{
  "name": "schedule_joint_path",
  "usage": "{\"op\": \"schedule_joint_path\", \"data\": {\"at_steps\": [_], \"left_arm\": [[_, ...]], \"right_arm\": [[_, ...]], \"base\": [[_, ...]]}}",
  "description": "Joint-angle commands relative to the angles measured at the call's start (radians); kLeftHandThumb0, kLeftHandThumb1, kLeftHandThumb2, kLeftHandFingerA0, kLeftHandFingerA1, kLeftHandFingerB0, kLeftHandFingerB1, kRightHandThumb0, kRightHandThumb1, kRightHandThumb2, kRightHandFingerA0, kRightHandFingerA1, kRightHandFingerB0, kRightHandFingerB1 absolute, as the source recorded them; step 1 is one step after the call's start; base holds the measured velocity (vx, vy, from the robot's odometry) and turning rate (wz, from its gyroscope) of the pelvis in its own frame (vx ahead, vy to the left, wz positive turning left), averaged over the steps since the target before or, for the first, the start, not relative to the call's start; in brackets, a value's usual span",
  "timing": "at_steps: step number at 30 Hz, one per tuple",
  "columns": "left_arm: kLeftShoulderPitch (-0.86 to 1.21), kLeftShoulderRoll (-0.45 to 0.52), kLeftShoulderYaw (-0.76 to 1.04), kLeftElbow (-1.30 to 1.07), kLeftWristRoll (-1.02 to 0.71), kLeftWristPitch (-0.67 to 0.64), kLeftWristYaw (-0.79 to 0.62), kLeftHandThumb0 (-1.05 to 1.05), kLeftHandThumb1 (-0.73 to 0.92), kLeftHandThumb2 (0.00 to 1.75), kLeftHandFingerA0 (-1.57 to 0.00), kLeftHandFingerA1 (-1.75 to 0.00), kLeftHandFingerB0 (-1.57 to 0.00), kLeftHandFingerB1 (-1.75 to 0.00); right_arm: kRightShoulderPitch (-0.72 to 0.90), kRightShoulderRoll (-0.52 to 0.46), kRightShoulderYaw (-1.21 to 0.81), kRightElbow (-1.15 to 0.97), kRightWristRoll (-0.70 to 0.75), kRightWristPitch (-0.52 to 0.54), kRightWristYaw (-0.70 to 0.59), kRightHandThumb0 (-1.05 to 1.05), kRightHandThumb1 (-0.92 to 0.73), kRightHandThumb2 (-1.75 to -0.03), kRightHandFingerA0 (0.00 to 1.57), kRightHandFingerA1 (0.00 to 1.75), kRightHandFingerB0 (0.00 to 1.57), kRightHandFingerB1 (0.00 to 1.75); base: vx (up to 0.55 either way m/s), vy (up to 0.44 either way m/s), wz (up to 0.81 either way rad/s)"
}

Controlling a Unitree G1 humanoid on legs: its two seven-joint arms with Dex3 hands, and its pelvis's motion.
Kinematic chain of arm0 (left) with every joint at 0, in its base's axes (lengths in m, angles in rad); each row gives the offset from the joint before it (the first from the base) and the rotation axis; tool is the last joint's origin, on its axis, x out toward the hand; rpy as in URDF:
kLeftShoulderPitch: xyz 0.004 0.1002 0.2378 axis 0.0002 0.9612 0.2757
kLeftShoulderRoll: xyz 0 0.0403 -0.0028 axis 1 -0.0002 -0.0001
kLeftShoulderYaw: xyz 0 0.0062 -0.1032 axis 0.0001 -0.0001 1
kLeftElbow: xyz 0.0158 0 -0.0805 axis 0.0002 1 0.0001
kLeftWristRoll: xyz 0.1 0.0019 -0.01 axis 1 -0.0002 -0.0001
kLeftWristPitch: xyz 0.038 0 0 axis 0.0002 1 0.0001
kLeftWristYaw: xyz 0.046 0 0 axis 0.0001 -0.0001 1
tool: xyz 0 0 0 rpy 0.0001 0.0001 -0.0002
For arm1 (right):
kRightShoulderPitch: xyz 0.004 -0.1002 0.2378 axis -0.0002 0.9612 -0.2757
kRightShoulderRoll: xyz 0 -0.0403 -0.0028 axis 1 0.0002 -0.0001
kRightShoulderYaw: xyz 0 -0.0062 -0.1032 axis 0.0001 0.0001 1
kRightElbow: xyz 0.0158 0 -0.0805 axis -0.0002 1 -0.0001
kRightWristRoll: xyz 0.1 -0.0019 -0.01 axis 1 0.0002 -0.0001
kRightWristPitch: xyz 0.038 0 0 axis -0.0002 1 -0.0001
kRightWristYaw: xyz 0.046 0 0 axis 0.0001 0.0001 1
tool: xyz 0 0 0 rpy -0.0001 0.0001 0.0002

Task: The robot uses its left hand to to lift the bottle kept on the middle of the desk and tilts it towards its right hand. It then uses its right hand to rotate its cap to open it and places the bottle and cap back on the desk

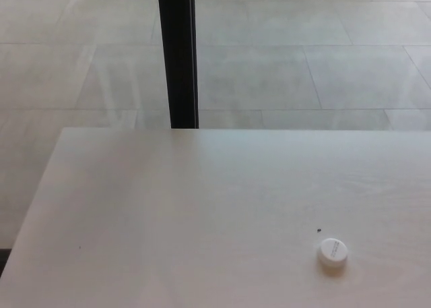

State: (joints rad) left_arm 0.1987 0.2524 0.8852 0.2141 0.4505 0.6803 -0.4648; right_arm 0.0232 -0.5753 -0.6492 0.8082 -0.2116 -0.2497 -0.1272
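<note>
White cap (pixel 333 252) lies alone on the desk (pixel 168 220), bottle and both hands out of frame, so hand state can't be told; task looks nearly done, just keep arms clear of the cap.

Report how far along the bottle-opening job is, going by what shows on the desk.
Done, it seems: the white cap lies loose on the desk, near its right front, so it has come off and been set down. In hand: nothing, since neither robot hand is in view. Left: unclear. The bottle does not show in this picture, so whether it stands back on the desk cannot be told.
</note>
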Motion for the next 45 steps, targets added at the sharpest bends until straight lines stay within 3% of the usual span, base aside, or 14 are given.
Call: {"op": "schedule_joint_path", "data": {"at_steps": [1,2,7,10,11,13,14,15,16,32,40,41,43,45], "left_arm": [[0.031,-0.130,0.198,0.155,-0.329,-0.072,0.058,-0.92,0.70,1.11,-0.03,-0.65,0.00,-0.47],[0.036,-0.134,0.200,0.164,-0.327,-0.084,0.069,-0.91,0.68,1.01,-0.11,-0.70,0.00,-0.48],[0.058,-0.123,0.231,0.248,-0.356,-0.122,0.066,-0.88,0.67,1.07,-0.05,-0.67,-0.05,-0.51],[0.114,-0.121,0.215,0.256,-0.349,-0.130,0.039,-0.93,0.71,1.10,-0.22,-0.71,-0.09,-0.59],[0.124,-0.119,0.208,0.261,-0.351,-0.140,0.030,-0.85,0.86,0.66,-0.26,-0.80,-0.13,-0.59],[0.122,-0.110,0.206,0.279,-0.362,-0.137,0.043,-0.85,0.84,0.64,-0.26,-0.79,-0.11,-0.58],[0.119,-0.102,0.205,0.296,-0.373,-0.139,0.038,-0.91,0.68,1.06,-0.28,-0.73,-0.15,-0.61],[0.121,-0.100,0.204,0.306,-0.386,-0.147,0.034,-0.91,0.67,1.06,-0.29,-0.73,-0.16,-0.61],[0.127,-0.098,0.196,0.311,-0.394,-0.158,0.028,-0.85,0.84,0.65,-0.29,-0.81,-0.20,-0.58],[0.224,-0.039,0.024,0.336,-0.484,-0.232,0.065,-0.81,0.84,0.64,-0.38,-0.80,-0.26,-0.59],[0.292,-0.008,-0.102,0.390,-0.526,-0.370,0.001,-0.83,0.87,0.66,-0.36,-0.82,-0.21,-0.62],[0.298,-0.010,-0.126,0.374,-0.518,-0.387,0.019,-0.82,0.86,0.65,-0.40,-0.85,-0.25,-0.63],[0.326,0.009,-0.191,0.358,-0.485,-0.448,-0.010,-0.85,0.73,0.97,-0.34,-0.75,-0.21,-0.62],[0.328,-0.012,-0.159,0.295,-0.568,-0.390,-0.022,-0.77,0.86,0.64,-0.49,-0.89,-0.23,-0.62]], "right_arm": [[-0.088,0.142,-0.255,0.246,0.406,0.122,0.054,-0.64,-0.57,-0.94,0.39,0.71,0.01,0.33],[-0.093,0.156,-0.260,0.263,0.405,0.111,0.045,-0.62,-0.72,-0.63,0.43,0.72,0.07,0.29],[-0.077,0.220,-0.265,0.280,0.398,0.092,0.032,-0.67,-0.58,-0.90,0.28,0.61,0.07,0.44],[-0.035,0.280,-0.227,0.305,0.365,0.092,0.096,-0.54,-0.72,-0.61,0.35,0.53,0.14,0.30],[-0.025,0.288,-0.213,0.304,0.354,0.085,0.115,-0.53,-0.71,-0.63,0.31,0.52,0.15,0.31],[-0.026,0.293,-0.196,0.312,0.345,0.081,0.136,-0.52,-0.70,-0.62,0.35,0.47,0.18,0.28],[-0.017,0.299,-0.173,0.300,0.331,0.071,0.158,-0.58,-0.54,-0.84,0.21,0.53,0.12,0.42],[-0.005,0.307,-0.151,0.288,0.320,0.052,0.183,-0.52,-0.70,-0.62,0.21,0.46,0.16,0.30],[0.005,0.312,-0.133,0.282,0.312,0.040,0.200,-0.52,-0.70,-0.63,0.18,0.43,0.17,0.29],[0.102,0.297,0.029,0.269,0.327,-0.002,0.222,-0.56,-0.53,-0.82,0.22,0.50,0.12,0.41],[0.182,0.305,0.073,0.145,0.363,-0.014,0.266,-0.49,-0.69,-0.61,0.24,0.48,0.19,0.31],[0.206,0.307,0.081,0.108,0.361,-0.016,0.266,-0.54,-0.53,-0.84,0.19,0.55,0.13,0.44],[0.261,0.321,0.097,0.024,0.350,0.011,0.248,-0.56,-0.53,-0.85,0.23,0.59,0.13,0.46],[0.242,0.289,0.097,0.141,0.356,0.002,0.264,-0.54,-0.52,-0.83,0.23,0.53,0.10,0.42]], "base": [[0.00,0.000,0.00],[0.00,0.000,0.00],[0.00,0.000,0.00],[0.00,0.000,0.00],[0.00,0.000,0.00],[0.00,0.000,0.00],[0.00,0.000,0.00],[0.00,0.000,0.00],[0.00,0.000,0.00],[0.00,0.000,0.00],[0.00,0.000,0.00],[0.00,0.000,0.00],[0.00,0.000,0.00],[0.00,0.000,0.00]]}}
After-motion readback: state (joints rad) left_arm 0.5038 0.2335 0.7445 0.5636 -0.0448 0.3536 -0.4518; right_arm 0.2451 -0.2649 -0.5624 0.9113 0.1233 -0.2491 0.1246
